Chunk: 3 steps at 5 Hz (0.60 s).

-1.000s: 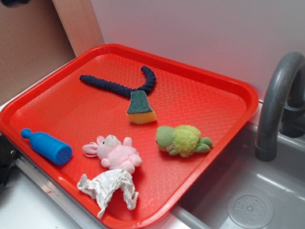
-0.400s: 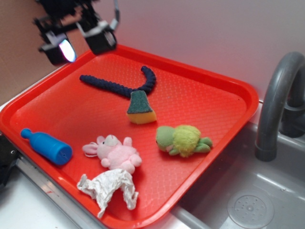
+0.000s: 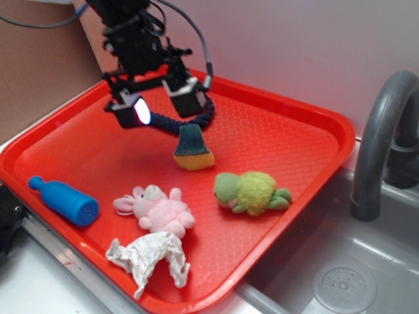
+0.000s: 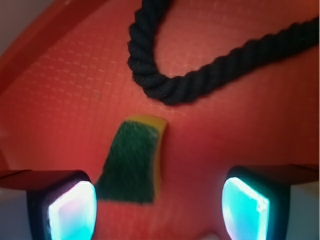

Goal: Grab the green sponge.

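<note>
Two glowing fingers (image 4: 72, 214) of the gripper (image 3: 160, 103) spread wide, empty, above the dark rope (image 3: 190, 120) toward the red tray's (image 3: 308, 157) back edge. Green sponge (image 3: 193, 148) lies mid-tray, just beside the rope, untouched.

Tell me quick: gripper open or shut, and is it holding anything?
Gripper: open, holding nothing, above the red plastic tray, not touching the small trapezoid green-and-yellow sponge.
</note>
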Motion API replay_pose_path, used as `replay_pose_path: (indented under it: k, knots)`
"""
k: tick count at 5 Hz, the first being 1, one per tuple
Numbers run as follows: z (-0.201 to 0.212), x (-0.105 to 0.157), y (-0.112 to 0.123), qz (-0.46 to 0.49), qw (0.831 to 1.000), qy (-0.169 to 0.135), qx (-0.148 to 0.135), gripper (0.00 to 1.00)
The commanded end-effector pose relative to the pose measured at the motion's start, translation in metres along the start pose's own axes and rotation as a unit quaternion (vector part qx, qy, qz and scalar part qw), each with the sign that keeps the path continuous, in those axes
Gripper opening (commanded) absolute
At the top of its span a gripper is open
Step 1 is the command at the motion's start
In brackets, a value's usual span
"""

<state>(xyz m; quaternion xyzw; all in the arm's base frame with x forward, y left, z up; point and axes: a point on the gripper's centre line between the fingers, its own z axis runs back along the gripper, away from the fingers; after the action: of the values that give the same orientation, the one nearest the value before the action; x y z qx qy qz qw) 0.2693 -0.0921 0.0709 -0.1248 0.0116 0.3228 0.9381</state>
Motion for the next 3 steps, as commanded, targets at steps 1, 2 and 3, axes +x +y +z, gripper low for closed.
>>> replay_pose_path:
  k: [1, 2, 3]
  knots:
    - [-0.022, 0.0, -0.03, -0.024, 0.999, -0.002, -0.03, 1.0]
    - [-0.036, -0.009, -0.034, -0.033, 0.999, 0.004, -0.013, 1.0]
    - [-0.035, -0.013, -0.031, -0.035, 0.999, -0.017, 0.013, 0.0]
